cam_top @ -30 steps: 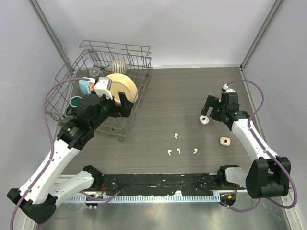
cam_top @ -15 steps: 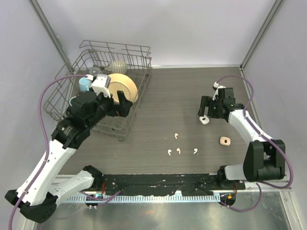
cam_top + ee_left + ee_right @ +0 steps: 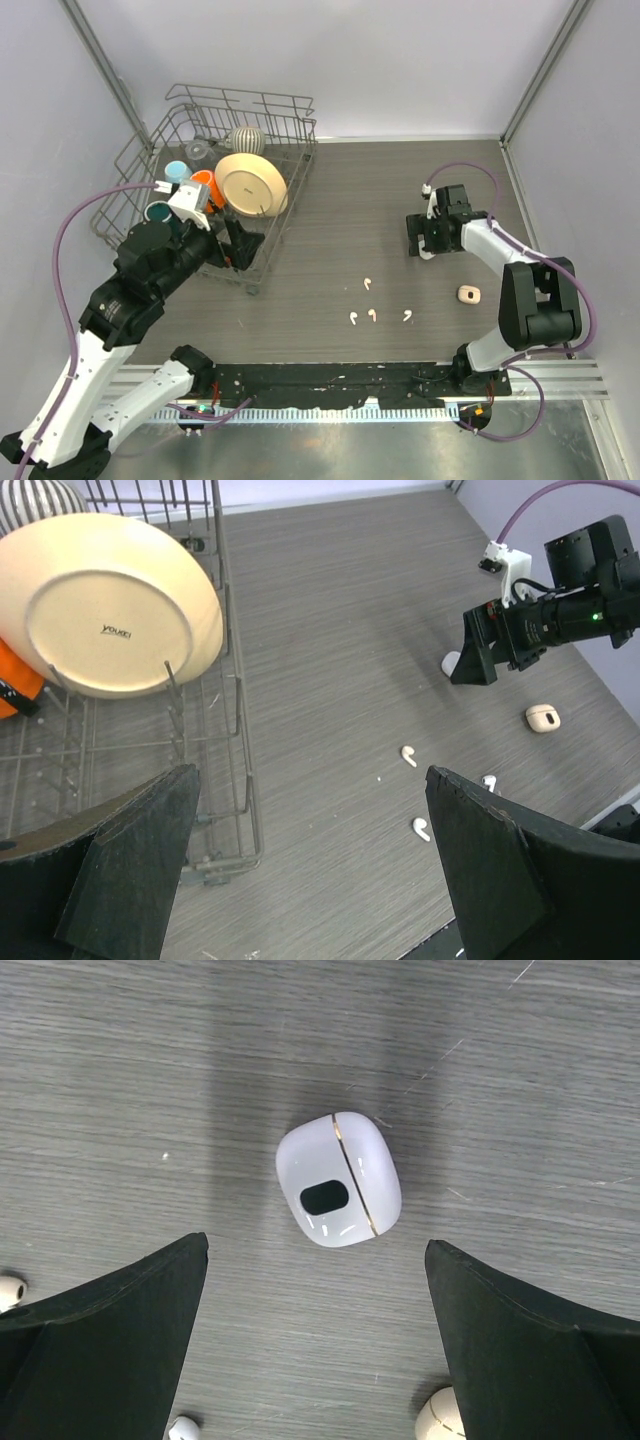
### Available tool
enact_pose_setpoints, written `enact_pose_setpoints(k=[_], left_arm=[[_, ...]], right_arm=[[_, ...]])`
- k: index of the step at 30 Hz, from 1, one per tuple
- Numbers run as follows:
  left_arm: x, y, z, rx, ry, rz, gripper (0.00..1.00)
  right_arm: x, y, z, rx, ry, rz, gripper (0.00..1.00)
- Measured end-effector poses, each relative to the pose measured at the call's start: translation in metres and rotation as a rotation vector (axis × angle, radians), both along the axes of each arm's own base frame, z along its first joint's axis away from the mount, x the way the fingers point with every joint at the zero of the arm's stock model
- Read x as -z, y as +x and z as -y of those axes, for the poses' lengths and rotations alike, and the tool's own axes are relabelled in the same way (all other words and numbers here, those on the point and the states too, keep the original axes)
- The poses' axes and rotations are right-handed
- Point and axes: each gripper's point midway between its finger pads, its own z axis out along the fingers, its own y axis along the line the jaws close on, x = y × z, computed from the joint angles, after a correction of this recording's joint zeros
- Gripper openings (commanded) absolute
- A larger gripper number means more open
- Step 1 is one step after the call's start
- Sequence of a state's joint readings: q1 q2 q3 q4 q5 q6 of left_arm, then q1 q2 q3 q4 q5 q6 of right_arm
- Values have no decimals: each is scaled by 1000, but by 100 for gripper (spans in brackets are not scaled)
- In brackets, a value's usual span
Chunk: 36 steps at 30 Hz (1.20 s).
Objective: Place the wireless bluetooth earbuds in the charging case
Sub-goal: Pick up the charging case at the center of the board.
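Right end effector (image 3: 317,1243) moved above charging case (image 3: 338,1180), jaws spread.

The dark grey wood-grain desk (image 3: 340,200) looks matt, finely streaked, with a few pale scratches. The rounded white plastic charging case (image 3: 338,1180) is glossy and smooth, with a thin gold seam and a shiny dark oval inset. The tiny white plastic earbuds (image 3: 367,283) are smooth with a slight sheen. The small beige rounded case (image 3: 468,294) looks satin. The grey wire dish rack (image 3: 290,130) is dull metal. The round cream plate (image 3: 110,600) seems smooth glazed ceramic. The right arm's black fingers (image 3: 100,1340) are matt plastic.
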<state>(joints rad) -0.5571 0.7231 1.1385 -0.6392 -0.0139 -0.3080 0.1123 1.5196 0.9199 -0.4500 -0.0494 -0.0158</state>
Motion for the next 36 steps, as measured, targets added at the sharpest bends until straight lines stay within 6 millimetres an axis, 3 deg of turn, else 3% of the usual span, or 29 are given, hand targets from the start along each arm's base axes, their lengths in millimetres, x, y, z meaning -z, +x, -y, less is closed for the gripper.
enact_pose_setpoints(k=[10,17,23,31,36], left_arm=[[15,-2,-2,0,38,-39,100],[24,0,6,35,48,-75,100],[32,1,9,46,63,-107,100],[34,1,10,46,67,-113,100],[39,3,11,46,77,-131,100]], right_arm=[[22,11,9,-16,-79,-57,85],[33,19,6,-34,-75,-77,68],[33,23,-5,-52,-63,-70,67],[34,20,-20,-48,-66,-71,75],[34,18,-20,-8,-66,-63,70]])
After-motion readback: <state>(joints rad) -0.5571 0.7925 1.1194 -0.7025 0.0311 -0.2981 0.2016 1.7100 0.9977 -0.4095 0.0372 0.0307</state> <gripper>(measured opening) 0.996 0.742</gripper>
